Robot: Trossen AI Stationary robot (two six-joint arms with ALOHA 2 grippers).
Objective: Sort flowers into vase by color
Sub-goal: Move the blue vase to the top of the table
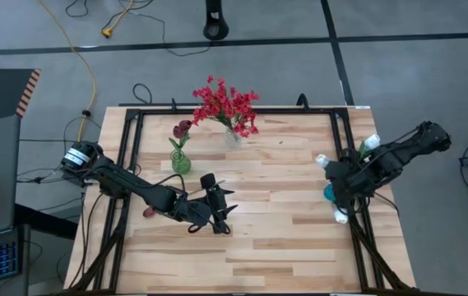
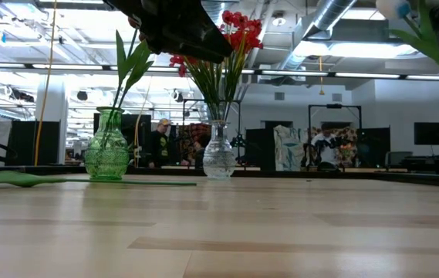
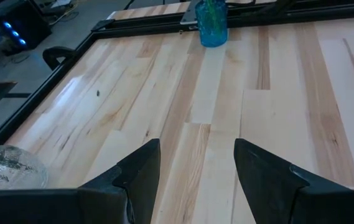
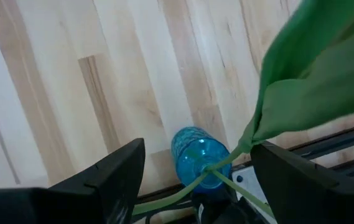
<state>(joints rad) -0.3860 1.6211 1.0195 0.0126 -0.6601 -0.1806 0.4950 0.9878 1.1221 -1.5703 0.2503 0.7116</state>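
Sorting looks nearly done: red flowers fill the clear vase, one maroon bud stands in the green vase, white buds sit in the blue vase. A last maroon flower lies on the tabletop beside the left arm. The left tool, jaws wide and empty, likely must turn back to it. The right tool, wide, hovers over the blue vase

Yellow cable beyond wooden table
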